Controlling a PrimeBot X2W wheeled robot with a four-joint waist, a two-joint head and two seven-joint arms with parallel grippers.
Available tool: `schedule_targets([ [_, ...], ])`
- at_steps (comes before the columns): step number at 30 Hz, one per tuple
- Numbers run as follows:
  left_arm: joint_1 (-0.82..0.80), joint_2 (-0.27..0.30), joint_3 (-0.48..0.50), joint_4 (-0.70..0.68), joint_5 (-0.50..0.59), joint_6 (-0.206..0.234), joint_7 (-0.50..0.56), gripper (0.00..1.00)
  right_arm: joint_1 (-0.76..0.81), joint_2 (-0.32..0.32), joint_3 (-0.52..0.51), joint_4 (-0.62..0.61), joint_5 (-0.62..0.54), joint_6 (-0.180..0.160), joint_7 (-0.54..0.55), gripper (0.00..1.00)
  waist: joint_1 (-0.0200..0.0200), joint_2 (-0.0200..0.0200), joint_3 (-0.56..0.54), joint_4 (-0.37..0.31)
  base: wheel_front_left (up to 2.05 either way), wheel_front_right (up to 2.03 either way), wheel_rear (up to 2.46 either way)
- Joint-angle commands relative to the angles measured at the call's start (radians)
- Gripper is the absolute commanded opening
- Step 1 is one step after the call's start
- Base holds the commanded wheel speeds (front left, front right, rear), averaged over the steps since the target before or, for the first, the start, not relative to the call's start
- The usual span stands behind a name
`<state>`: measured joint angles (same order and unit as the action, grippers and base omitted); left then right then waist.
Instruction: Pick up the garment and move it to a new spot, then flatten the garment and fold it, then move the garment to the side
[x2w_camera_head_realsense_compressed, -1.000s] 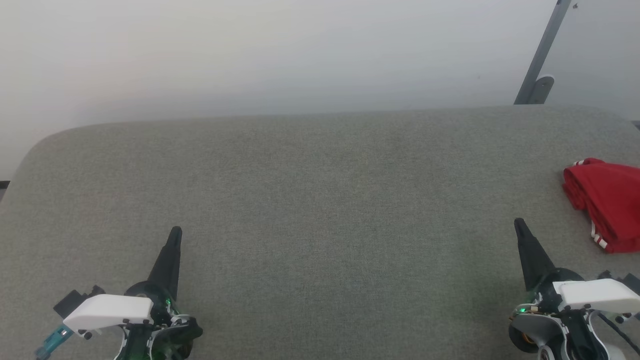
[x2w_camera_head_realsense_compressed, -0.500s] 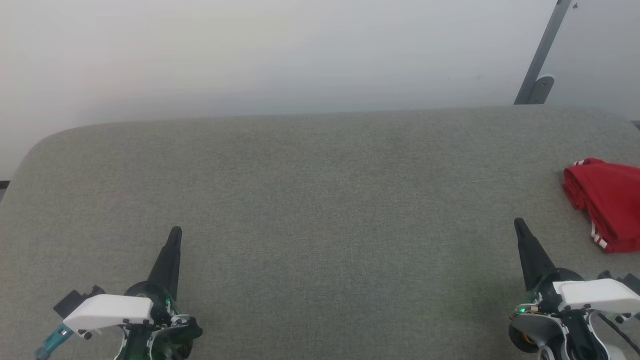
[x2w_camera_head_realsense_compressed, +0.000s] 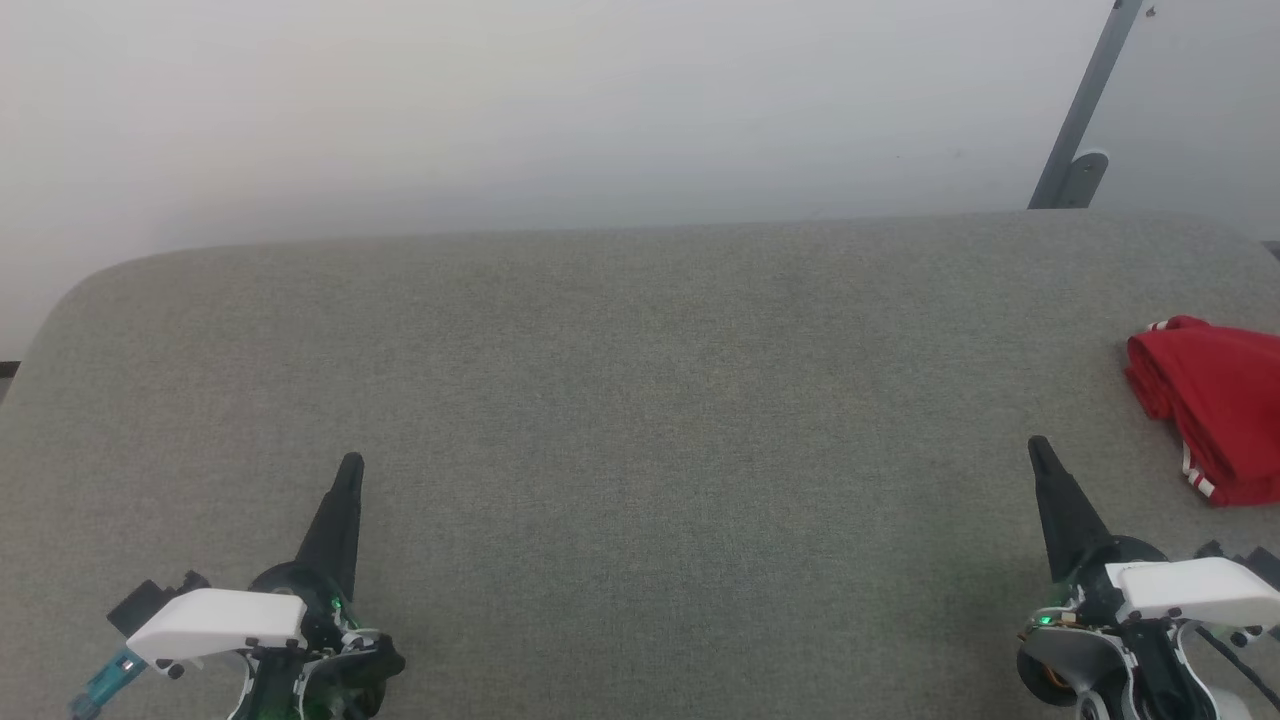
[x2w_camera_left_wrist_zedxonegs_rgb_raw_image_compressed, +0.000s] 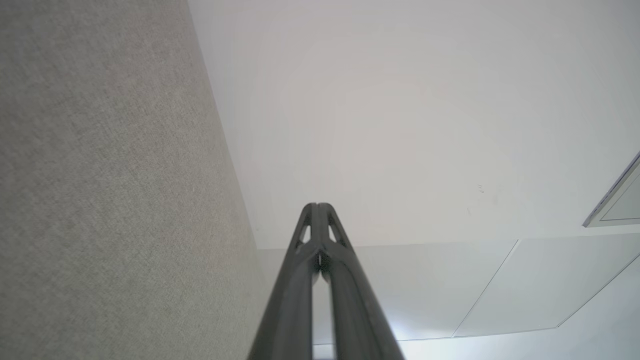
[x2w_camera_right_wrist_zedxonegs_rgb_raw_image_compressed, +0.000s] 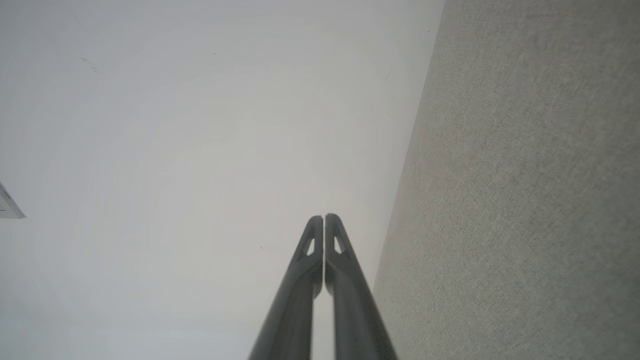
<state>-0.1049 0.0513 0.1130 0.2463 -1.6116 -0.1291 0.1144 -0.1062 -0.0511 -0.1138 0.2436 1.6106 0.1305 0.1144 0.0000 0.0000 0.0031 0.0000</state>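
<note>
The red garment (x2w_camera_head_realsense_compressed: 1220, 400) lies folded in a compact bundle at the far right of the grey fabric surface (x2w_camera_head_realsense_compressed: 640, 400), cut off by the head view's right edge; red-and-white striped trim shows at its lower edge. My right gripper (x2w_camera_head_realsense_compressed: 1038, 447) rests at the lower right, shut and empty, its tip a short way left of and below the garment. My left gripper (x2w_camera_head_realsense_compressed: 351, 463) sits at the lower left, shut and empty, far from the garment. In the wrist views both pairs of fingers, left gripper (x2w_camera_left_wrist_zedxonegs_rgb_raw_image_compressed: 317, 206) and right gripper (x2w_camera_right_wrist_zedxonegs_rgb_raw_image_compressed: 324, 216), are pressed together with nothing between them.
A white wall (x2w_camera_head_realsense_compressed: 560, 110) rises behind the surface's far edge. A grey metal post with a bracket (x2w_camera_head_realsense_compressed: 1078, 150) stands at the back right. The surface's rounded corner (x2w_camera_head_realsense_compressed: 90, 280) is at the back left.
</note>
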Motion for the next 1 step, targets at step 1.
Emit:
schedule_targets([
  [1,-0.010,-0.003,0.003,0.000,-0.001,-0.003,0.004,0.00,-0.006,0.004,-0.001,0.003,0.004,0.000,0.002,0.00,0.0000,0.0000,0.000,0.000,0.00,0.00,0.00],
])
